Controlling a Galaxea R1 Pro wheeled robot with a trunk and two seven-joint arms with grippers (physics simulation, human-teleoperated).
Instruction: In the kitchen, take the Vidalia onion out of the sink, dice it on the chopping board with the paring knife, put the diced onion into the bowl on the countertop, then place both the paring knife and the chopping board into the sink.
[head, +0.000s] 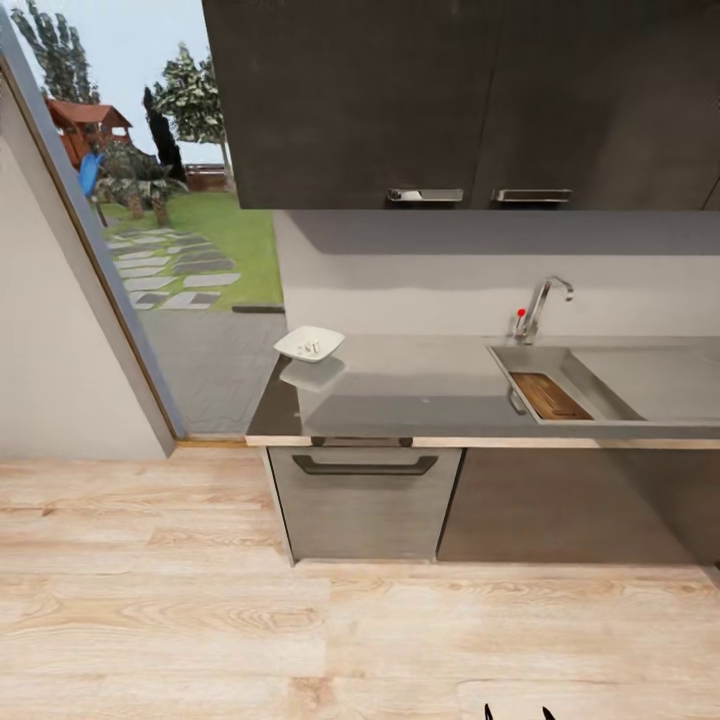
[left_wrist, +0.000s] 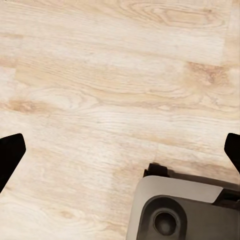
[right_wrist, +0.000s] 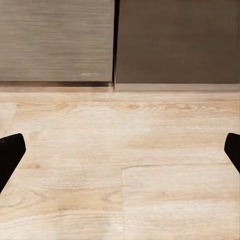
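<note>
The chopping board (head: 549, 395) lies in the sink (head: 640, 378). The bowl (head: 309, 344) sits on the surface (head: 420, 385). Both the left pincer (left_wrist: 120, 152) and right pincer (right_wrist: 120, 152) gape wide, empty, over the floor (head: 150, 600).

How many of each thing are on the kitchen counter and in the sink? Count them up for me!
Bowls: 1, the white bowl on the countertop
Chopping boards: 1, the brown chopping board in the sink
Taps: 1, the chrome tap with a red knob
Total: 3
</note>
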